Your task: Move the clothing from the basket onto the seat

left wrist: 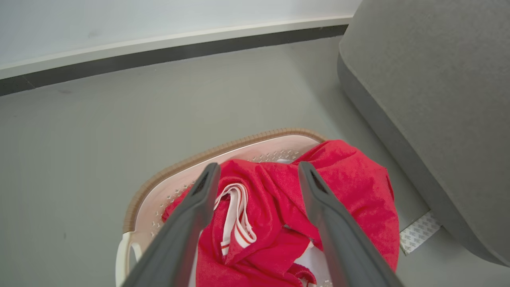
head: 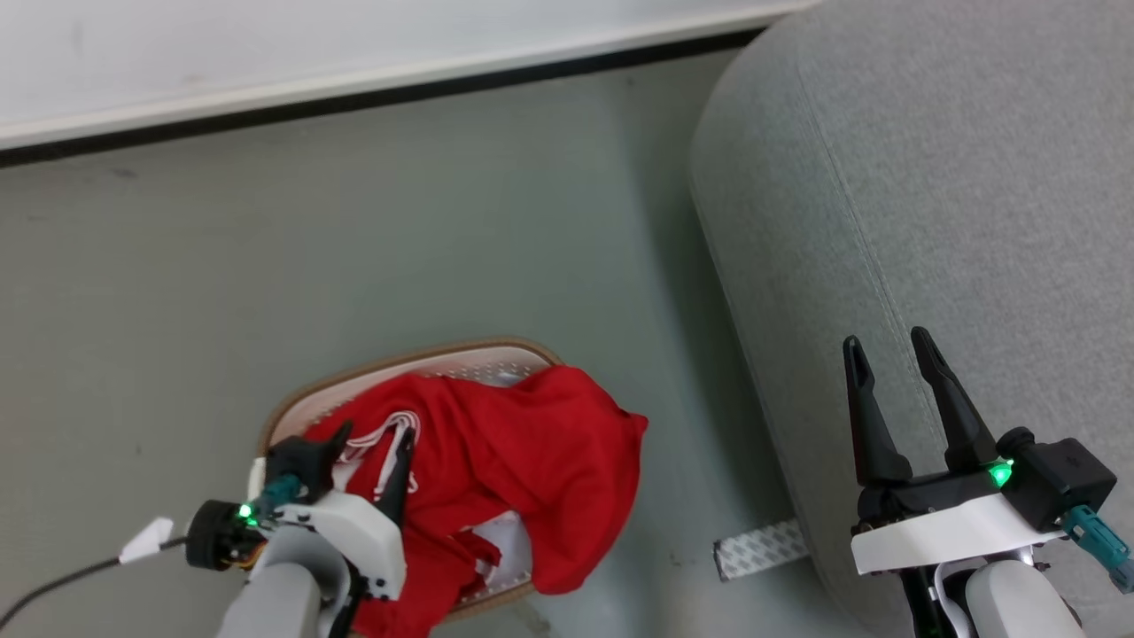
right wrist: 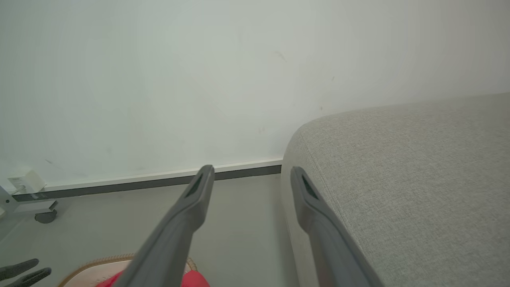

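Note:
Bright red clothing (head: 523, 452) with white stripe trim is heaped in the white perforated basket (head: 399, 363) on the floor, and one fold hangs over its tan rim toward the seat. My left gripper (head: 374, 439) is open right over the heap; the left wrist view has its fingers (left wrist: 199, 195) spread either side of the striped trim on the clothing (left wrist: 279, 199), inside the basket (left wrist: 191, 163). My right gripper (head: 886, 341) is open and holds nothing, over the near edge of the grey seat (head: 974, 177). The right wrist view has that gripper (right wrist: 252, 169) beside the seat (right wrist: 398, 179).
A white wall with a dark baseboard (head: 354, 97) runs behind the basket. A patterned white strip (head: 762, 548) lies on the floor at the seat's foot. Grey floor (head: 354, 221) separates basket and seat. A white box and a caster (right wrist: 44, 217) sit by the wall at left.

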